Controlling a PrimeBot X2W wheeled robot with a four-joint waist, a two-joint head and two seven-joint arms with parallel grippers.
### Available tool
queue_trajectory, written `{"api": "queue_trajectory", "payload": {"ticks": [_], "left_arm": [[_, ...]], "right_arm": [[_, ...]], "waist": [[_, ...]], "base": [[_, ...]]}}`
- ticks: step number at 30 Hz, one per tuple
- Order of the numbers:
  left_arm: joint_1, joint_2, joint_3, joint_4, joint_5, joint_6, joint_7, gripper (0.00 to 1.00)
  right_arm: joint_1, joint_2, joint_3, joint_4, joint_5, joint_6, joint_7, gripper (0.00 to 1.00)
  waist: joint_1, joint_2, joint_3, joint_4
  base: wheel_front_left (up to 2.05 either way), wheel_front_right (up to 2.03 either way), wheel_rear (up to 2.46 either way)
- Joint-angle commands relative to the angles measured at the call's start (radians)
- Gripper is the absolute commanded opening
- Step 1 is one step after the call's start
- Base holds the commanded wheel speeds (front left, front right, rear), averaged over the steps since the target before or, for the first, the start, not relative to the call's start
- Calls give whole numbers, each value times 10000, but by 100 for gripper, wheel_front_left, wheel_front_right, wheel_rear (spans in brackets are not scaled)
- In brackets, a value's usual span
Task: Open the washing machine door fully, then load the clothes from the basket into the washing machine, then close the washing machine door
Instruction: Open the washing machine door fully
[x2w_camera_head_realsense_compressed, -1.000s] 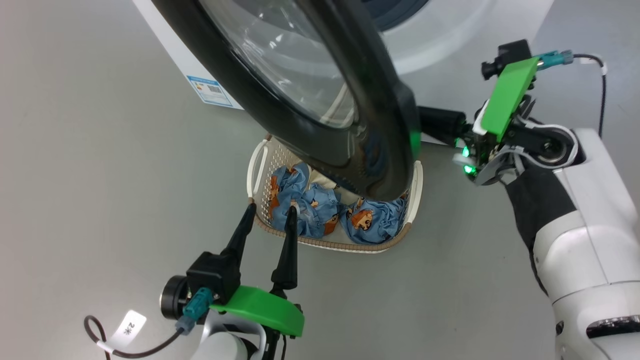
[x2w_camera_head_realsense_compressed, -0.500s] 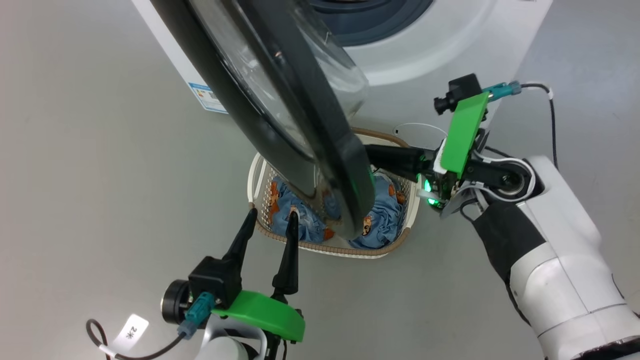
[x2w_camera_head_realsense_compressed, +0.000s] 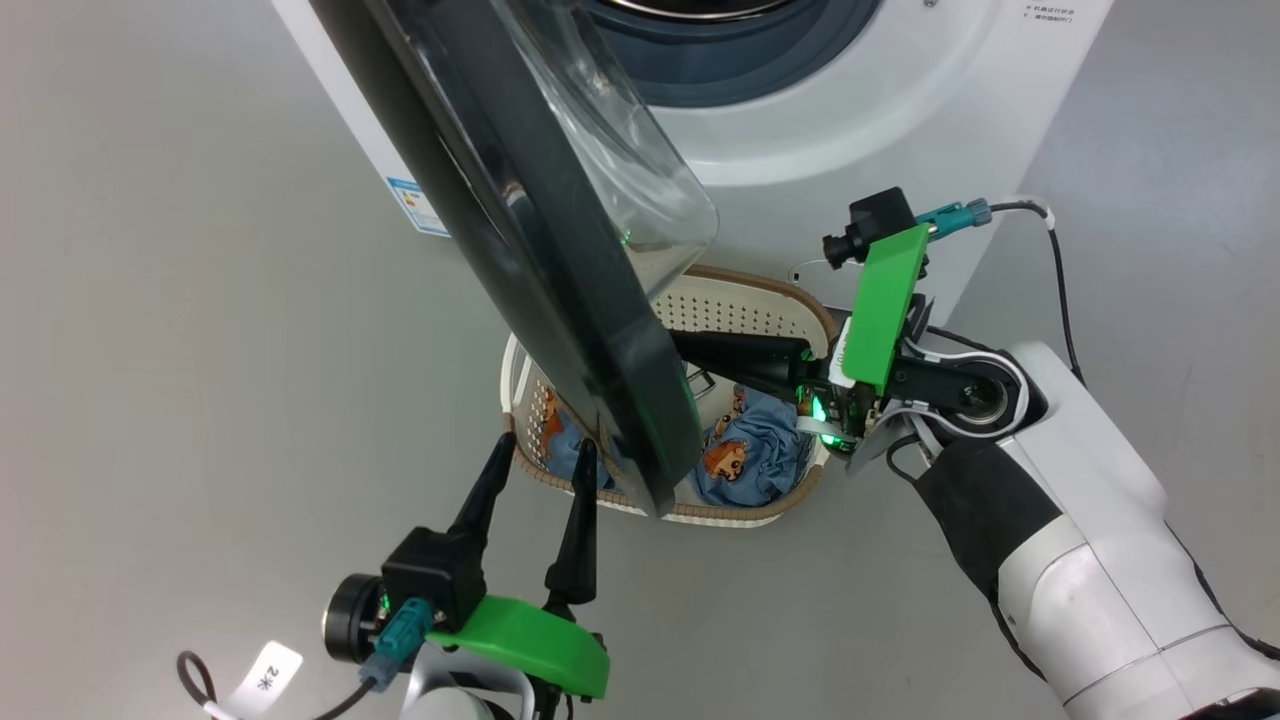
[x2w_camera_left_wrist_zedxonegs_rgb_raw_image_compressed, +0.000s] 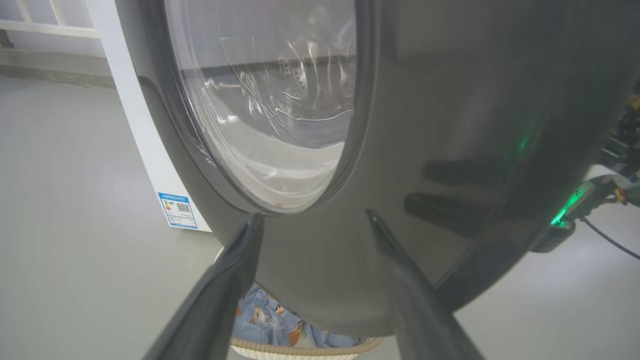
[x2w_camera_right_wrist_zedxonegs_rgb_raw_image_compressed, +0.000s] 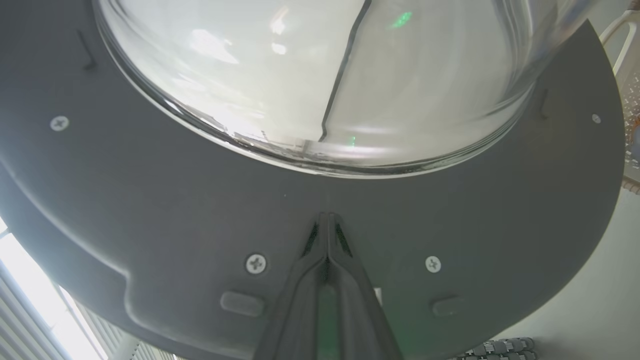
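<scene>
The left gripper (x2w_camera_head_realsense_compressed: 546, 441) is seen nearest, low in the head view. Its jaws are held wide apart and empty, with one tip at the near-left rim of the basket (x2w_camera_head_realsense_compressed: 740, 308) and the other past it, over the basket. The basket is set on the floor (x2w_camera_head_realsense_compressed: 150, 350), close before the front of the washing machine (x2w_camera_head_realsense_compressed: 850, 110). The clothes (x2w_camera_head_realsense_compressed: 745, 455), blue with orange-brown bears, are bunched inside it toward its near wall. The door (x2w_camera_head_realsense_compressed: 550, 300) is found part open, hinged at the left, with its lower edge hanging over the basket. The right gripper (x2w_camera_right_wrist_zedxonegs_rgb_raw_image_compressed: 327, 217) is extended across the basket from the right, jaws pressed together and holding nothing. Its tips are set at the door's inner face below the glass bowl (x2w_camera_right_wrist_zedxonegs_rgb_raw_image_compressed: 320, 75), between two screws (x2w_camera_right_wrist_zedxonegs_rgb_raw_image_compressed: 255, 263); contact cannot be confirmed. A blue label (x2w_camera_head_realsense_compressed: 417, 205) is noted at the machine's lower left corner.
</scene>
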Motion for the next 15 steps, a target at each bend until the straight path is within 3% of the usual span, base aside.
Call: {"api": "queue_trajectory", "payload": {"ticks": [1,15], "left_arm": [[34,127,333,-173,77,-10,-65,100],[63,127,748,-215,12,-81,-65,100]], "right_arm": [[203,356,264,-350,158,17,-68,0],[368,-4,145,-830,436,17,-888,0]], "waist": [[0,0,-6,1],[0,0,-235,-233]], "base": [[0,0,0],[0,0,0]]}}
